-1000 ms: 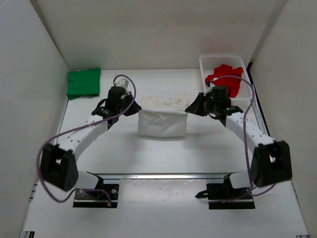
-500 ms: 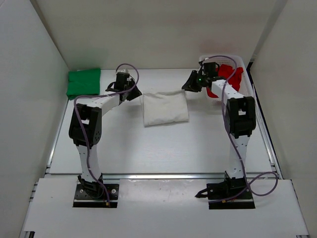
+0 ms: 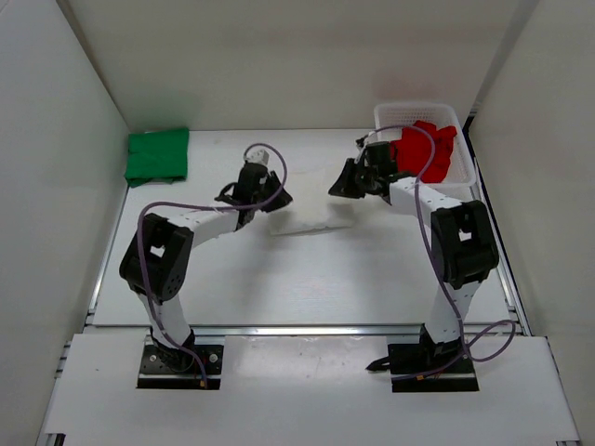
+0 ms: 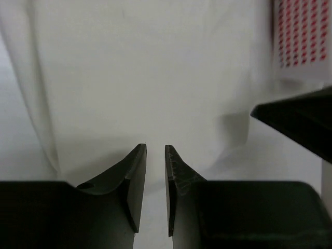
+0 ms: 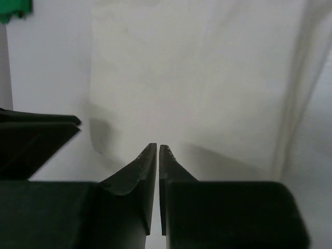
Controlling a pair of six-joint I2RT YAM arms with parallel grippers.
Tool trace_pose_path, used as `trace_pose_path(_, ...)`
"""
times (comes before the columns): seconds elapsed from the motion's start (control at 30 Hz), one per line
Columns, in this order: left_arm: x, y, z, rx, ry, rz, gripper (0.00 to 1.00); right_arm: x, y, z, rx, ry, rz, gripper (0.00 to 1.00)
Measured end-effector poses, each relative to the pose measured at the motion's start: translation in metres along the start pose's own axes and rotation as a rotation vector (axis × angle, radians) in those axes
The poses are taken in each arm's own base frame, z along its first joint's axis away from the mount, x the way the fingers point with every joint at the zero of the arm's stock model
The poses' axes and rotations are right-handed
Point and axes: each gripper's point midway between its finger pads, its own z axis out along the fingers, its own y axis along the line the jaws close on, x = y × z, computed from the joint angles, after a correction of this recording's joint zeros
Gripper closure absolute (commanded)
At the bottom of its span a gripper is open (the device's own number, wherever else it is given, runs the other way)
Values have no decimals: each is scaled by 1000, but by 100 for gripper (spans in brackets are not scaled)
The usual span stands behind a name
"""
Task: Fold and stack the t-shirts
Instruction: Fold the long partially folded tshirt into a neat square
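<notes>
White cotton: the white t-shirt lies folded flat on the table at mid-field, between the two arms. In both wrist views it fills the ground ahead of the fingers, smooth, with a soft crease down one side.

Left gripper at the shirt's left edge, low over the cloth. Its wrist view shows the fingers parted by a narrow gap with nothing between them. Tips just short of the fold; contact with the cloth cannot be told.

Right gripper at the shirt's right far corner. Fingers almost together, a sliver of light between, nothing pinched.

Each gripper shows as a dark shape at the side of the other's wrist view.

Green t-shirt folded at the far left corner of the table, well apart from both arms.

Red t-shirt crumpled in the white mesh basket at the far right, lying inside its rim; red shows through the mesh in the left wrist view.
</notes>
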Motion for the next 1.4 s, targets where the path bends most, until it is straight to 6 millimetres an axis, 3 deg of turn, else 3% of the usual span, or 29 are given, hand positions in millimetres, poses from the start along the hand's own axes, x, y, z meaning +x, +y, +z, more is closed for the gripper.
trace_pose_path(0.1,59,6,1,12,103,0,71,39,-1,11,-23,65,10,100)
trace_pose_path(0.2,105,45,-6,-59,189,-42,72,83,-32,17,12,134,77,100)
trace_pose_path(0.27,108,49,-12,-33,169,-75,73,111,-46,15,4,164,138,99)
trace_pose_path(0.37,117,57,-29,-19,149,-102,77,120,-44,3,-24,130,152,100)
trace_pose_path(0.53,149,65,-76,-1,157,-109,77,157,-36,-23,-44,144,146,100)
trace_pose_path(0.6,160,70,-95,0,169,-107,70,166,-32,-32,-48,152,135,87)
trace_pose_path(0.67,158,73,-111,-4,152,-105,64,169,-27,-40,-55,158,120,78)
trace_pose_path(0.73,143,65,-120,19,103,-96,54,163,-23,-48,-63,146,102,71)
trace_pose_path(0.77,134,61,-123,33,72,-92,54,158,-20,-52,-68,134,88,72)
trace_pose_path(0.83,114,54,-126,49,26,-95,55,143,-16,-56,-76,108,59,84)
trace_pose_path(1.0,69,41,-106,44,-37,-92,54,82,-13,-47,-103,19,35,100)
trace_pose_path(1.13,39,6,-58,74,-25,-58,54,40,-29,-18,-88,-7,57,100)
trace_pose_path(1.27,20,-13,1,88,-11,-34,55,35,-54,11,-43,23,90,100)
trace_pose_path(1.33,24,-4,22,66,18,-37,55,44,-66,20,-13,58,109,100)
trace_pose_path(1.4,36,17,39,26,62,-53,56,48,-73,26,7,78,110,100)
